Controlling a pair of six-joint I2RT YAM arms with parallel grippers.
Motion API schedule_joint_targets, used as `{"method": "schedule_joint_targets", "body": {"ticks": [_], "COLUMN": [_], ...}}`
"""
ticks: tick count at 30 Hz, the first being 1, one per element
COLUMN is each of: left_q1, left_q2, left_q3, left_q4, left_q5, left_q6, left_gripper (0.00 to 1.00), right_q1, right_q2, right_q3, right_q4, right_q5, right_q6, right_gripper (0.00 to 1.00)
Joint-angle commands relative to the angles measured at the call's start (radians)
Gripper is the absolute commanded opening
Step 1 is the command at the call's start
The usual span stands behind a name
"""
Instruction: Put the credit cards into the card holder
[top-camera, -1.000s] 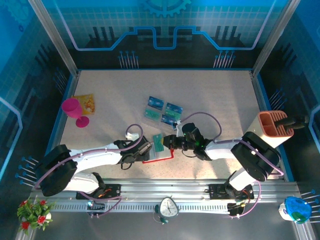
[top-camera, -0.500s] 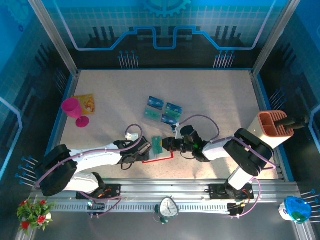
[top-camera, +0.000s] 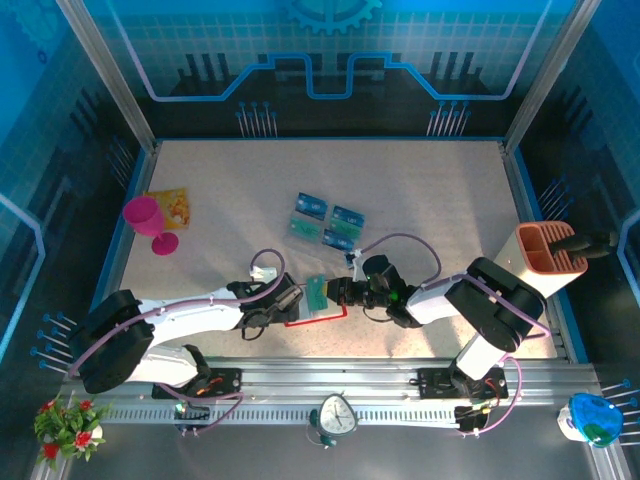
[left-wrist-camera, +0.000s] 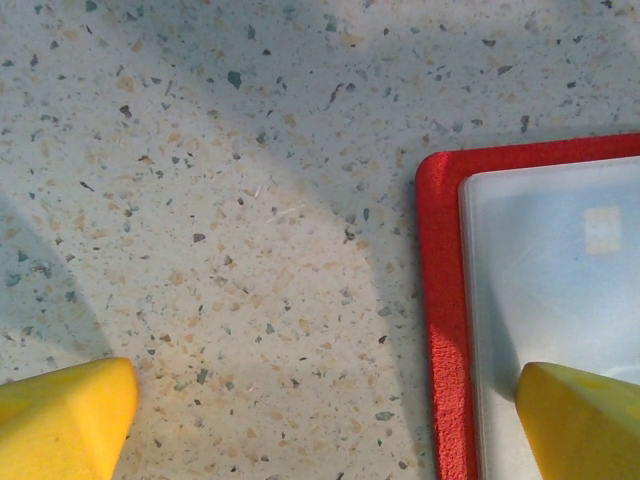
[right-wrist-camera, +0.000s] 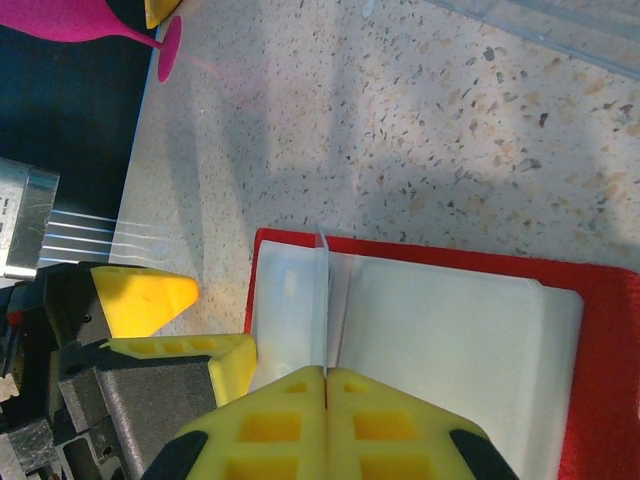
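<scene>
Five credit cards (top-camera: 310, 207) lie on the counter (top-camera: 430, 190); the right fingers (right-wrist-camera: 270, 420) pinch a sixth card (top-camera: 317, 291) over the one red card holder (left-wrist-camera: 440, 300). The left fingers (left-wrist-camera: 65, 415) gape wide.

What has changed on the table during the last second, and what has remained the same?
The right gripper, shut on a teal card, moved slightly toward the near edge, and the card went with it over the open red card holder. The right arm's elbow swung toward the left arm. The left gripper remained open at the holder's edge. The other cards, the pink cup and the packet did not move.
</scene>
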Motion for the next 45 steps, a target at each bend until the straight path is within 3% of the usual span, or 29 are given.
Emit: {"method": "schedule_joint_targets", "body": {"ticks": [1,19,45], "left_q1": [-0.004,-0.004,-0.005], "left_q2": [-0.009,-0.009,-0.015], "left_q3": [-0.032,-0.034,-0.041], "left_q4": [-0.042,-0.04,-0.033], "left_q5": [-0.021,-0.021,-0.023], "left_q6": [-0.005,-0.003,-0.002], "left_gripper": [0.98,0.98,0.98], "right_q1": [0.016,0.041,0.04], "right_q2": [0.024,0.039,0.047], "right_q3": [-0.014,-0.017,0.055], "right_q4": [0.023,0.021,-0.189], "right_q5": [0.021,0.026,-0.015], "right_q6": [0.005,0.021,0.016], "right_gripper": [0.0,0.0,0.0]}}
